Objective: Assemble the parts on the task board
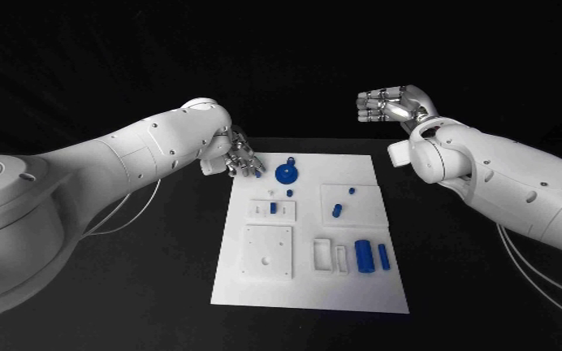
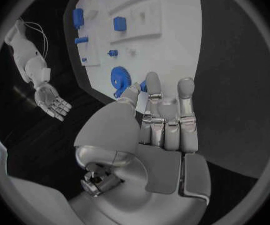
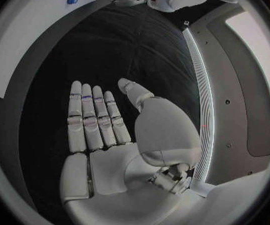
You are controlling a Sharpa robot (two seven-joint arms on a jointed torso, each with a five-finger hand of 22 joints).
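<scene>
Fingers [image 2: 166, 116] of the left hand [image 1: 239, 156] are closed on a small blue peg beside the blue gear [image 1: 287, 175] on the white board [image 1: 307, 286], so I'd keep them closed before lifting, while the right hand [image 1: 390, 106] waits open, well apart above the counter [image 1: 175, 286].
</scene>
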